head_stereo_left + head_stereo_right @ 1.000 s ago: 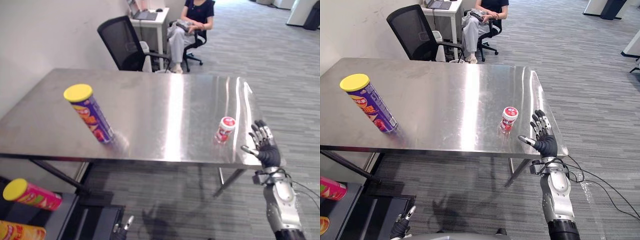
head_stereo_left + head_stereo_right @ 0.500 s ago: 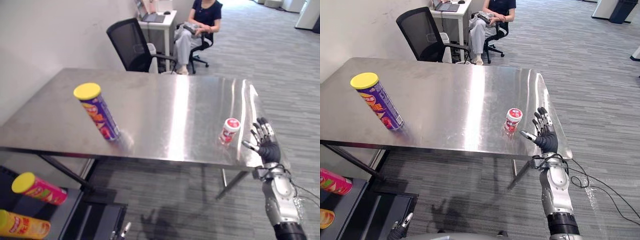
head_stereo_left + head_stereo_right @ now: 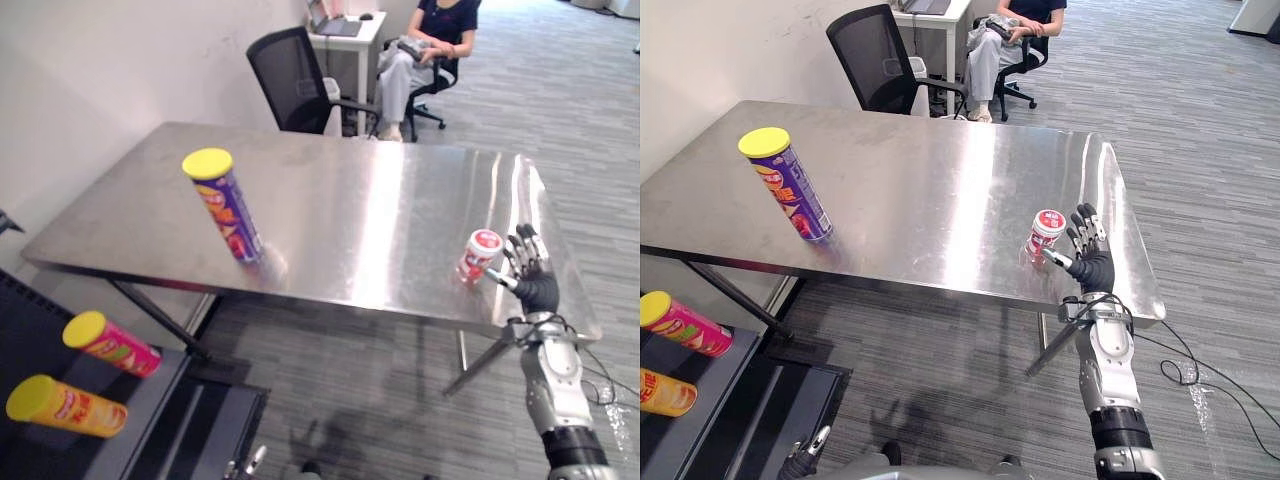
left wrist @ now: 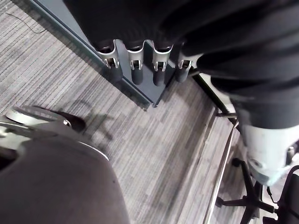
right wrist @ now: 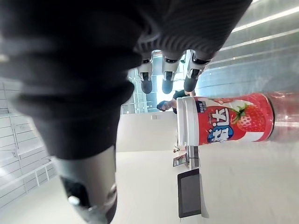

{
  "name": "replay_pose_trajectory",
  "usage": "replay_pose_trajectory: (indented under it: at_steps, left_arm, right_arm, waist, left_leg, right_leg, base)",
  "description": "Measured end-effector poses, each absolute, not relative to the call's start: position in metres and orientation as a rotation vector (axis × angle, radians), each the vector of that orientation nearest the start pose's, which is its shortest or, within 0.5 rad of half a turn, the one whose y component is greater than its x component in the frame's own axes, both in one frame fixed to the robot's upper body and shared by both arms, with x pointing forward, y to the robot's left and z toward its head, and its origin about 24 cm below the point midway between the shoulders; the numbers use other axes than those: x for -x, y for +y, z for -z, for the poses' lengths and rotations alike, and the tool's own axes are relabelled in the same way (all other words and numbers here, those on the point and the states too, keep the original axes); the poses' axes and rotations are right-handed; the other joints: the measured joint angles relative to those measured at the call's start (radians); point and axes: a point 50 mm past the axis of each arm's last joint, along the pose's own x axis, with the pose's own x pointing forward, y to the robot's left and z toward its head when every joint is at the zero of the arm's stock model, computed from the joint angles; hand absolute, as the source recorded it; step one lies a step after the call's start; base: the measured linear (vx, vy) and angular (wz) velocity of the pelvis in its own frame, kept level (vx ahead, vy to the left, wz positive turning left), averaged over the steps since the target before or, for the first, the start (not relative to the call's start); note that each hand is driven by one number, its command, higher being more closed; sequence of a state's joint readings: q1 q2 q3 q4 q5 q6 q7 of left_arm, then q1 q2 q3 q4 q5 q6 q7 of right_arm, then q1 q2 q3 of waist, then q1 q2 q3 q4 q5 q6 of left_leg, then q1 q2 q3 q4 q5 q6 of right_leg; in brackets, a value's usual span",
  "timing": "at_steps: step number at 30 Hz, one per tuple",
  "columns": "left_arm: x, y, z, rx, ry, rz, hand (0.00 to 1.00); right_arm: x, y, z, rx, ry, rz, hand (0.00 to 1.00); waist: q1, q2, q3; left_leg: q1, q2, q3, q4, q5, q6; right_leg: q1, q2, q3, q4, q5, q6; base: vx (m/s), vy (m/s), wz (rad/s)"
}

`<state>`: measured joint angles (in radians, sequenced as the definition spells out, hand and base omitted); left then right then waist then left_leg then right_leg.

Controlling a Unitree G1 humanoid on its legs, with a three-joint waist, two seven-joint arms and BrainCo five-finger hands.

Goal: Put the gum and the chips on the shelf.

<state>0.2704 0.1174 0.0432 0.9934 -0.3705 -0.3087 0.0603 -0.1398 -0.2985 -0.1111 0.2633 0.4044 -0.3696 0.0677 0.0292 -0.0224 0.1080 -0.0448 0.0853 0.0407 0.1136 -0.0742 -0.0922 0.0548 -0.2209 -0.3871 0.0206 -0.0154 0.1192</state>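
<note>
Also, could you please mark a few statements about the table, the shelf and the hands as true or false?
1. The gum bottle stands upright on the table. True.
2. The right hand has its fingers curled round the gum bottle. False: they are straight, beside it.
3. The purple chips can lies on its side. False: it stands on its base on the table.
4. A pink can and an orange can lie on the shelf. True.
5. The left hand rests on the table. False: it hangs low above the carpet.
</note>
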Motion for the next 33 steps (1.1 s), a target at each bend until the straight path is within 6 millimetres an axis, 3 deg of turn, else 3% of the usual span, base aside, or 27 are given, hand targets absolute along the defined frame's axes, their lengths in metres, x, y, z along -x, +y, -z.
replay_pose_trajectory:
  at_steps: [9, 17, 27, 33]
  left_arm:
    - [-0.048, 0.217, 0.153, 0.164, 0.925, -0.458, 0.00]
    - [-0.047, 0.214, 0.154, 0.178, 0.926, -0.437, 0.00]
    - [-0.050, 0.212, 0.153, 0.181, 0.916, -0.415, 0.00]
    - [-0.053, 0.210, 0.153, 0.183, 0.908, -0.404, 0.00]
  right_arm:
    - [-0.279, -0.242, -0.073, -0.082, -0.289, 0.143, 0.00]
    - [-0.282, -0.258, -0.078, -0.086, -0.299, 0.259, 0.00]
    - [-0.288, -0.258, -0.078, -0.090, -0.295, 0.266, 0.00]
    - [-0.291, -0.255, -0.080, -0.086, -0.281, 0.242, 0.00]
  waist:
    - [0.004, 0.016, 0.017]
    - [0.005, 0.031, 0.051]
    - [0.005, 0.043, 0.080]
    - [0.025, 0.047, 0.092]
  left_leg:
    - [-0.024, 0.000, -0.023, 0.030, -0.005, 0.001]
    - [-0.041, 0.004, -0.028, 0.068, -0.018, 0.000]
    - [-0.051, 0.006, -0.030, 0.093, -0.029, 0.000]
    - [-0.058, 0.004, -0.036, 0.102, -0.030, 0.000]
  right_leg:
    - [0.001, 0.001, -0.019, 0.006, 0.000, 0.000]
    - [-0.001, 0.003, -0.019, 0.017, 0.000, 0.000]
    - [-0.002, 0.003, -0.019, 0.023, 0.000, 0.000]
    - [-0.008, 0.000, -0.022, 0.039, -0.006, 0.000]
  base:
    - [-0.01, 0.007, 0.07]
    - [0.00, 0.000, 0.00]
    - [0.00, 0.002, 0.00]
    - [0.00, 0.004, 0.01]
